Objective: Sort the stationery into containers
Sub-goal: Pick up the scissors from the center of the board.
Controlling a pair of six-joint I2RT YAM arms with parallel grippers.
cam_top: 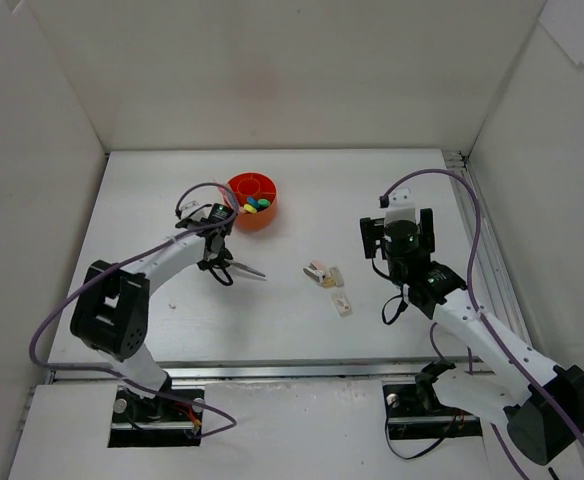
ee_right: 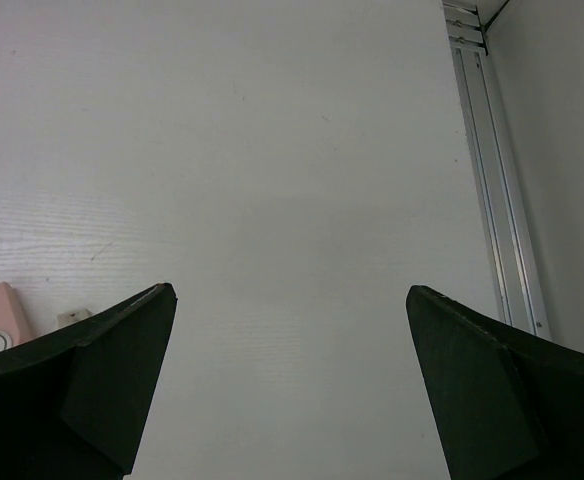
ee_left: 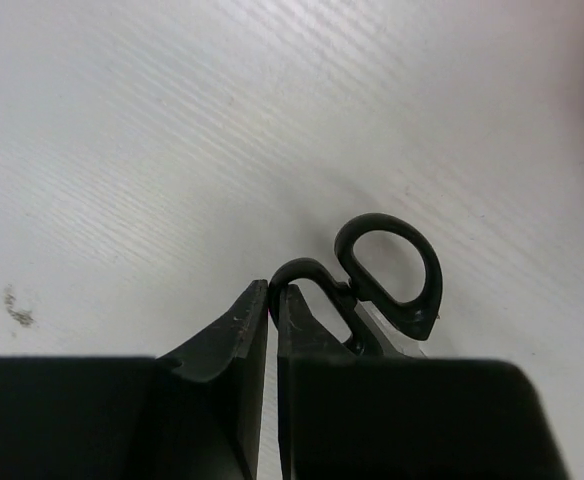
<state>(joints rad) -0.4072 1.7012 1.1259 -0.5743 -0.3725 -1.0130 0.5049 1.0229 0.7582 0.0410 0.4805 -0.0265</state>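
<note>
Black-handled scissors (cam_top: pixel 242 269) are held just above the table (cam_top: pixel 172 300) just below and left of the orange organiser (cam_top: pixel 241 187). My left gripper (cam_top: pixel 215 262) is shut on one of their handle loops. In the left wrist view the left gripper (ee_left: pixel 274 290) pinches that thin loop between its tips, and the other loop of the scissors (ee_left: pixel 427 275) lies free to the right. The organiser holds several coloured highlighters (cam_top: pixel 257 205). Small erasers (cam_top: pixel 318 270) lie mid-table. My right gripper (cam_top: pixel 397 232) stands wide open and empty to their right; the right gripper (ee_right: pixel 290 295) has only bare table between its fingers.
Another small eraser (cam_top: pixel 342 303) lies nearer the front. In the right wrist view a pink eraser (ee_right: pixel 2 305) shows at the left edge. A metal rail (ee_right: pixel 492 180) runs along the table's right side. White walls enclose the table on three sides.
</note>
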